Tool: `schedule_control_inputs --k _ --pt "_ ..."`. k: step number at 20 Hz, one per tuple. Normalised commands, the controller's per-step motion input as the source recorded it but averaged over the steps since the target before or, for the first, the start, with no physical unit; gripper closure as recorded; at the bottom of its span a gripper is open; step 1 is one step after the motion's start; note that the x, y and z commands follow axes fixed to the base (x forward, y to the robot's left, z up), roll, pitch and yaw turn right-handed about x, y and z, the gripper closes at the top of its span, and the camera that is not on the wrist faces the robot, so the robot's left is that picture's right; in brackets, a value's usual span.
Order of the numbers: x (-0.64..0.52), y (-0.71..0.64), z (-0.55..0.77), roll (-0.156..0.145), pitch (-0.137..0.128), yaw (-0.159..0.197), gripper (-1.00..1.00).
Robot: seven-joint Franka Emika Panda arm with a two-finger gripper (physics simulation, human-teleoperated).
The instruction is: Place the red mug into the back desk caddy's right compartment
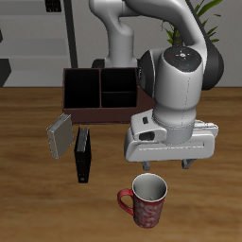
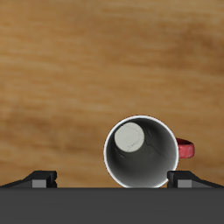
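Observation:
The red mug (image 1: 145, 200) with a pale speckled pattern stands upright on the wooden table near its front edge, its loop handle (image 1: 124, 199) showing. In the wrist view the red mug (image 2: 140, 156) is seen from straight above, with its grey-white inside. My gripper (image 1: 167, 165) hangs open and empty just above and slightly behind the mug, not touching it. The back desk caddy (image 1: 99, 93), dark brown with a black inside, stands farther back; its undivided end section (image 1: 83, 90) is open, and its other end is hidden behind my arm.
A grey book (image 1: 60, 133) and a black book (image 1: 83, 154) stand upright on the table between the caddy and the front edge, beside the mug's area. A plant and shelves stand behind the table.

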Motion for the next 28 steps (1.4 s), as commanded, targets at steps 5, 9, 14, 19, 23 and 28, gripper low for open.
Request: schedule_control_inputs --k 5,9,14,19,23,28 --pt "-0.04 0.13 -0.09 -0.014 -0.011 -0.037 -1.00" --pt "0.03 0.05 -0.09 -0.017 -0.006 0.005 -1.00" --pt "0.01 0.01 -0.09 -0.045 -0.052 -0.024 -1.00" --pt "-0.05 0.14 -0.14 0.003 -0.031 -0.001 -1.00" --pt "0.01 0.03 -0.15 -0.006 0.009 -0.020 -1.00" --pt "0.02 0.06 -0.15 -0.003 -0.010 -0.020 -1.00"
